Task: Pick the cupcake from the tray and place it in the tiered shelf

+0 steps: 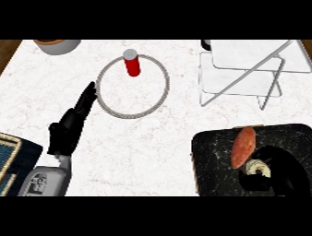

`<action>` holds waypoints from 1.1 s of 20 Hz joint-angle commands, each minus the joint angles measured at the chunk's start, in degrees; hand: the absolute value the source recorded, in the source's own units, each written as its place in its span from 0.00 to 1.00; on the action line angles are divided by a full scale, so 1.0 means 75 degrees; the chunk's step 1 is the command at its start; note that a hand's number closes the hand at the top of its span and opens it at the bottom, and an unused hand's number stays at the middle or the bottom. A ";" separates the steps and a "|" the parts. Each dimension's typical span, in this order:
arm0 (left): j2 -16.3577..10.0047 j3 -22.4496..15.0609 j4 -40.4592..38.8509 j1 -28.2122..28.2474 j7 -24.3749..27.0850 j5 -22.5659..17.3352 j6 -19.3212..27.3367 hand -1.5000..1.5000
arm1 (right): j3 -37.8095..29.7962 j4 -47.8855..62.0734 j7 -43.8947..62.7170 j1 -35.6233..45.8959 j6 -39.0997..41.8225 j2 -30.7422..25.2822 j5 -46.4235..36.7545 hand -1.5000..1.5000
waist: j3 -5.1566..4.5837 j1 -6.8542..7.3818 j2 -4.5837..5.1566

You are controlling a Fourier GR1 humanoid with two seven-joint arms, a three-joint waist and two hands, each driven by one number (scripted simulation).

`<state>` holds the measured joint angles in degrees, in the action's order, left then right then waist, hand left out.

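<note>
No legible text, label, number or sign anywhere; only unreadable dark marks on left forearm.

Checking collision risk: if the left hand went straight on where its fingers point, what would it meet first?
Likely the left rim of the silver ring, just past the left hand; the hand's height above the counter is unclear.

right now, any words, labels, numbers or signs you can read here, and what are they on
No text here can be read.
Dark marking on the left forearm: too blurred to read as letters or a sign.
Red bottle: no label shows.
Tray and tiered shelf: no writing shows.
</note>
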<state>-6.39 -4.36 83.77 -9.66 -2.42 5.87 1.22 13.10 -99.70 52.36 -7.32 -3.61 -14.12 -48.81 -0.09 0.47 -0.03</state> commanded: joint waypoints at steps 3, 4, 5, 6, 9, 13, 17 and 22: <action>0.0048 -0.0192 -0.0157 -0.0315 0.0065 0.0006 -0.0232 0.50 | 0.2682 0.0399 -0.0039 0.1654 0.0814 0.1247 -0.1043 1.00 | -0.0012 0.0568 0.0089; 0.0054 -0.0091 -0.0302 -0.0457 0.0053 -0.0053 -0.0228 0.50 | 0.2872 0.0802 0.0149 0.2109 0.0794 0.1680 -0.1227 1.00 | -0.0006 0.0480 0.0102; 0.0144 -0.0183 -0.0179 -0.0450 -0.0129 0.0116 -0.0032 0.50 | 0.3193 0.0999 0.0470 0.2450 0.0580 0.1828 -0.1239 1.00 | 0.0006 0.0396 0.0057; 0.0097 -0.0194 -0.0222 -0.0205 0.0029 0.0135 -0.0072 0.50 | 0.3709 0.1181 0.0692 0.2474 0.0289 0.1840 -0.1086 1.00 | 0.0009 0.0315 0.0041; -0.0032 -0.0106 0.0046 -0.0061 0.0009 -0.0018 -0.0248 0.50 | 0.4241 0.1461 0.1234 0.3449 -0.0924 0.1861 -0.0561 1.00 | 0.0014 0.0250 0.0018; 0.0074 0.0025 -0.0475 -0.0258 0.0256 0.0051 -0.0066 0.50 | 0.4515 0.0403 0.1498 0.3672 -0.2442 0.1873 -0.0507 1.00 | 0.0011 0.0100 0.0004; -0.0047 0.0027 0.0010 -0.0189 -0.0189 0.0066 -0.0103 0.50 | 0.4845 -0.0001 0.2262 0.4188 -0.2683 0.1877 -0.1420 1.00 | 0.0011 0.0021 -0.0040; -0.0131 0.0306 -0.0369 -0.0187 0.0268 -0.0108 -0.0201 0.50 | 0.4442 -0.0701 0.3375 0.5154 -0.2035 0.1878 -0.1940 1.00 | -0.0002 -0.0050 -0.0038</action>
<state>-5.94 -3.99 82.55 -10.33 -1.84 6.52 1.26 46.83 -101.38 63.90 26.47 -17.49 -0.67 -59.56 -0.05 0.59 -0.26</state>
